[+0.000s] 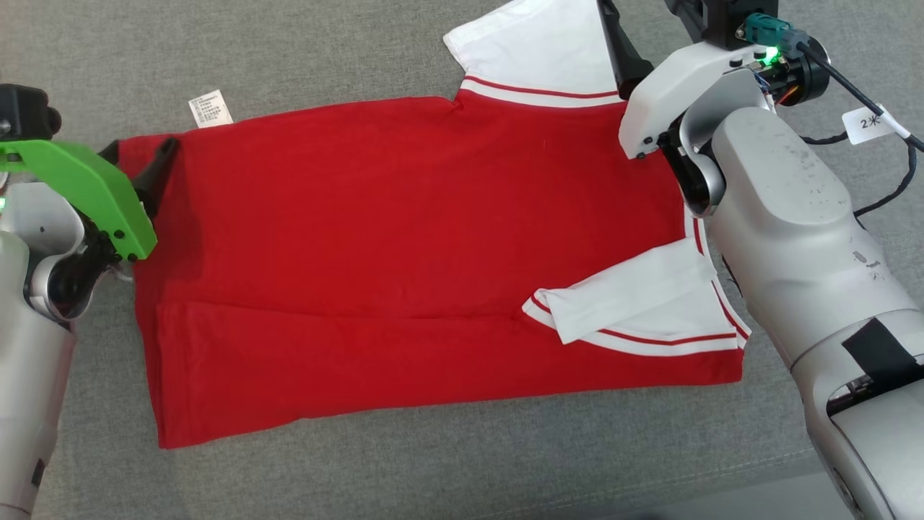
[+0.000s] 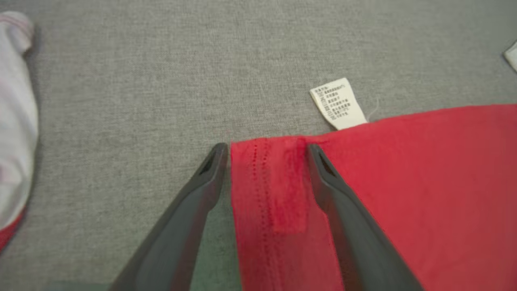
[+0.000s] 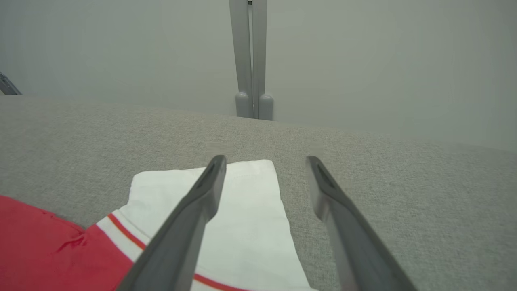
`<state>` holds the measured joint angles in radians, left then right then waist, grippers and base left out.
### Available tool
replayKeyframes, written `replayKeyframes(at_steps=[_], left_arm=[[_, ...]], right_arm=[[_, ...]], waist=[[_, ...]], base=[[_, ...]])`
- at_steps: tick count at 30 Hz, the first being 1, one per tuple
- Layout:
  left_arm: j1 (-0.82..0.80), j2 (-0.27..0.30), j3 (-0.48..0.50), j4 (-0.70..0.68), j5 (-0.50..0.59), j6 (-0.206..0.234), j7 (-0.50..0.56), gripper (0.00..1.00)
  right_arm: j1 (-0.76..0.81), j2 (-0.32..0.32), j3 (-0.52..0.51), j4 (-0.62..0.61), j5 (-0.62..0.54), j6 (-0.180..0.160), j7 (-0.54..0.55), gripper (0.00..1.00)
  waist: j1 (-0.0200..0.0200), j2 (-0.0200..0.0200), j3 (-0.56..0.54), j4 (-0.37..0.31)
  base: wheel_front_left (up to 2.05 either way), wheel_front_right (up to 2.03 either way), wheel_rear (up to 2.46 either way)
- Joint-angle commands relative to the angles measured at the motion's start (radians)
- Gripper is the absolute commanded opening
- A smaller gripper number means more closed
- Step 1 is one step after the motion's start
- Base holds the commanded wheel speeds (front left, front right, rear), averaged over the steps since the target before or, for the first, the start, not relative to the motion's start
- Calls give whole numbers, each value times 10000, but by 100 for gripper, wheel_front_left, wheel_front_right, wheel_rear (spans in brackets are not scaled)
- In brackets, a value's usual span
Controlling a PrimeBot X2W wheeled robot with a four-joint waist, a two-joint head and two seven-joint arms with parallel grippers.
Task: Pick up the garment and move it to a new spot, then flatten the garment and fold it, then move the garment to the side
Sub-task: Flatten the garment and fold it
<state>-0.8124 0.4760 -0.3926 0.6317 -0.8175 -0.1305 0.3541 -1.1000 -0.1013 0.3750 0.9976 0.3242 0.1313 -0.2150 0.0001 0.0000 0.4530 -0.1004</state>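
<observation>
The garment [image 1: 404,245] is a red shirt with white sleeves, lying flat on the grey fabric surface [image 1: 433,477]. One sleeve [image 1: 534,50] points away from me; the other [image 1: 635,307] is folded over the body. My left gripper [image 1: 137,155] is open at the shirt's far left corner. In the left wrist view its tips [image 2: 267,150] straddle the red hem [image 2: 282,190], beside the white care label [image 2: 338,103]. My right gripper [image 1: 617,43] is open over the far sleeve. In the right wrist view it [image 3: 265,161] hovers at that sleeve's [image 3: 242,226] outer edge, holding nothing.
Another pale cloth [image 2: 14,121] lies at the left edge of the left wrist view. A grey post [image 3: 251,60] stands behind the surface's far edge. A black cable with a paper tag [image 1: 870,119] hangs off my right wrist. The surface's front seam [image 1: 722,462] runs lower right.
</observation>
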Motion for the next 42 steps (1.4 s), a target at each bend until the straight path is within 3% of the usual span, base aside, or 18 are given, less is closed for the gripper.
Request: replayKeyframes(at_steps=[1, 14, 15, 16, 17, 18, 29, 42], left_arm=[[-225, 116, -130, 184, 48, 0, 247, 100], [-406, -120, -620, 687, -1366, 2, 2121, 100], [-420, -87, -652, 674, -1390, 1, 2177, 77], [-423, -81, -669, 654, -1410, 1, 2215, 47], [-411, -95, -668, 665, -1473, 1, 2231, 5], [-375, -88, -734, 628, -1475, 1, 2280, 0], [-437, 80, -1159, -409, -1350, 1, 1018, 0], [-804, -40, -2040, -1761, -1124, 1, 164, 0]], right_arm=[[-165, 22, 110, 132, 158, -11, -101, 100], [-502, -17, 1040, 901, 1086, -11, -405, 100], [-518, -40, 1113, 947, 1160, -11, -421, 100], [-532, -64, 1157, 979, 1212, -11, -419, 100], [-549, -82, 1219, 1020, 1302, -11, -428, 100], [-559, -91, 1270, 1067, 1366, -11, -434, 100], [-1166, -543, 1874, 1792, 1918, -11, 104, 100], [-3105, -1085, 2421, 2701, 2229, -11, 3548, 100]], waist=[[-1, 0, 64, -15], [-1, 0, 66, -90], [-1, 0, 54, -82], [-1, 0, 44, -63], [-1, 0, 34, -39], [-1, 0, 27, -18], [-1, 0, 181, 606], [-1, 0, 1005, 1667]], base=[[0, 0, 0], [0, 0, 0], [0, 0, 0], [0, 0, 0], [0, 0, 0], [0, 0, 0], [0, 0, 0], [0, 0, 0]])
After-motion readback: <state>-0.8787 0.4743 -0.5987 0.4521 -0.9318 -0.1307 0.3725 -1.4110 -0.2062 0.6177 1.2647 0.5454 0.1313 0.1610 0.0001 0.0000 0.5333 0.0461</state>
